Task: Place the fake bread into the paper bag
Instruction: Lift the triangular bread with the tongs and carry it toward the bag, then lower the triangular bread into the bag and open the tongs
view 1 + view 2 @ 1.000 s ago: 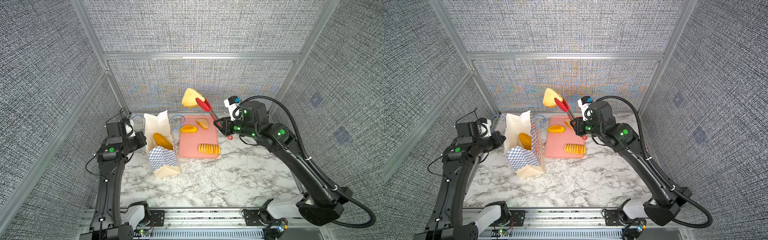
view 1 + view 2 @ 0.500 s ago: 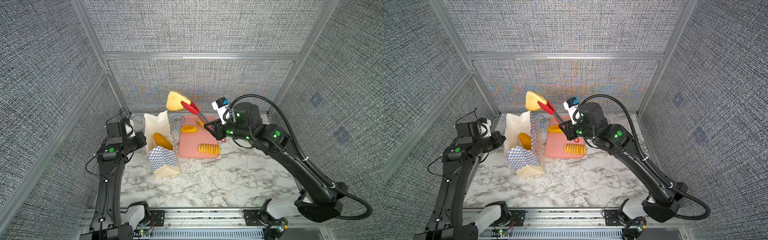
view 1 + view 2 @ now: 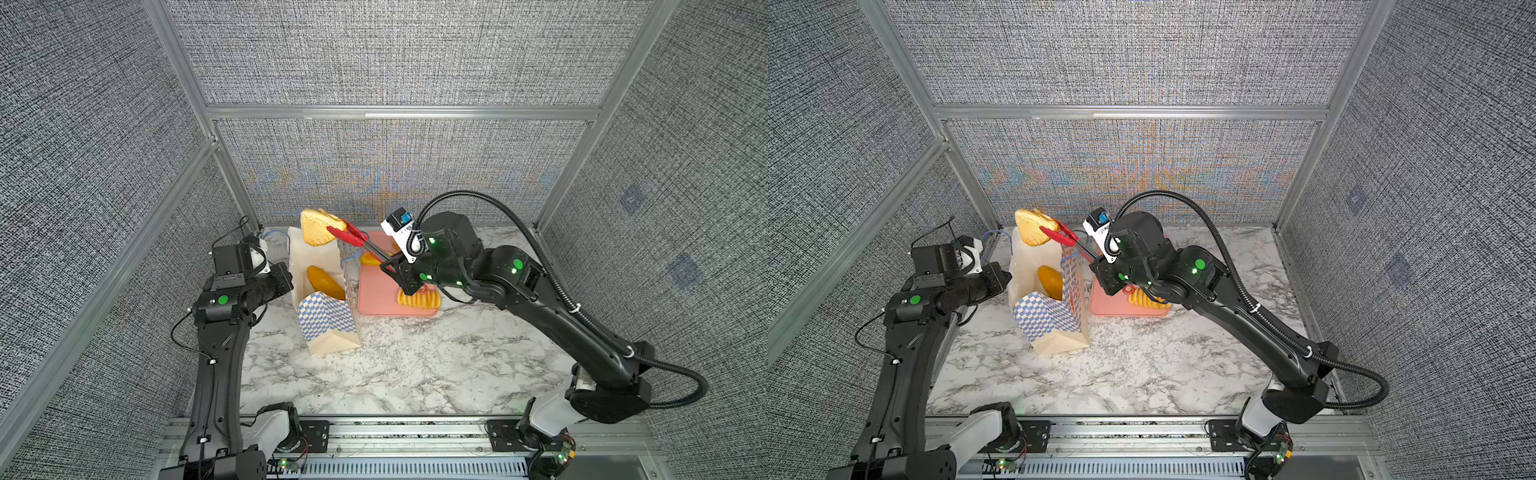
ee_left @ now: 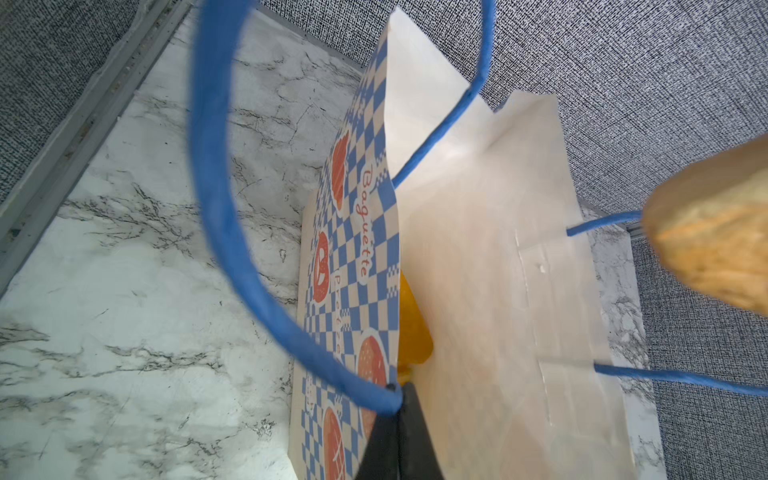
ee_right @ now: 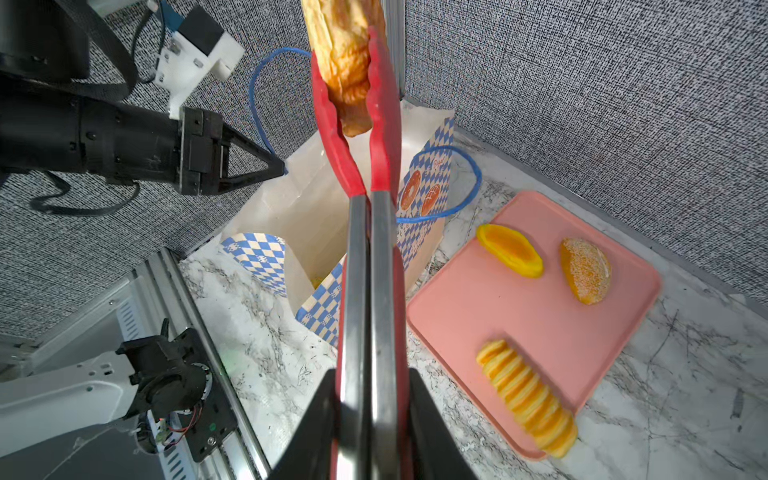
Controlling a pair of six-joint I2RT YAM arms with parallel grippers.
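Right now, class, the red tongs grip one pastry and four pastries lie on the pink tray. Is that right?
No: three lie on the pink tray, per the right wrist view: orange piece, seeded bun, ridged roll. The red tongs do grip one pastry.

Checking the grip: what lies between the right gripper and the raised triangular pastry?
The red tongs: the right gripper grips their handles, their tips pinch the triangular pastry; right wrist view.
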